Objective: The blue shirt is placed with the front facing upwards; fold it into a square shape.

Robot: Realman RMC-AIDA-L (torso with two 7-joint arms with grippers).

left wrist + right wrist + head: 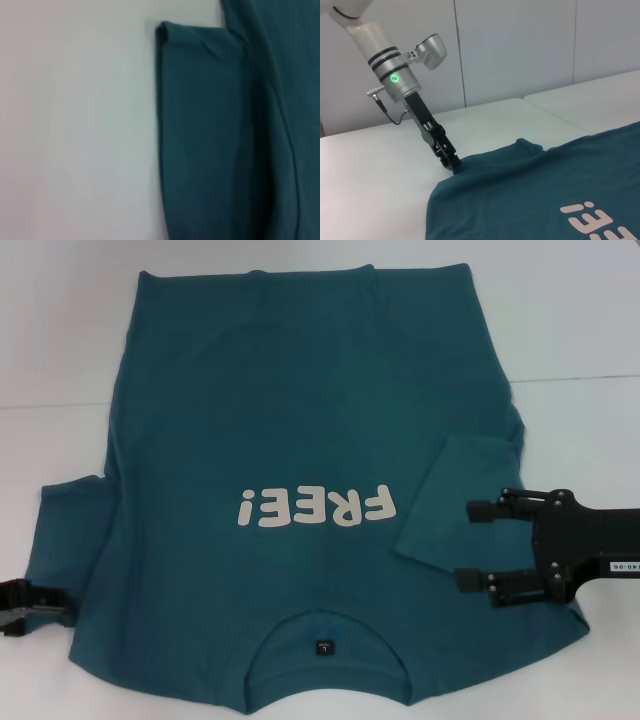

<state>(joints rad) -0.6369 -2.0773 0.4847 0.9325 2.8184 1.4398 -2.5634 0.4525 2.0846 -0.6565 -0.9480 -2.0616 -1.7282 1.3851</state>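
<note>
The blue shirt (300, 410) lies flat on the white table, front up. Its collar is at the near edge and the off-white "FREE!" print (315, 508) reads upside down. The sleeve on the right (450, 490) is folded inward onto the shirt's body. My right gripper (466, 545) is open high above that folded sleeve's near part, holding nothing. The sleeve on the left (75, 530) is spread out on the table. My left gripper (30, 605) is at that sleeve's near outer edge. In the right wrist view the left gripper (451, 162) has its tip down at the shirt's (545, 190) edge. The left wrist view shows the flat sleeve (215, 140) and the table beside it.
The white table (60, 340) extends past the shirt on the left, right and far sides. A seam (60, 404) crosses it under the shirt. Pale wall panels (520, 45) stand behind the table.
</note>
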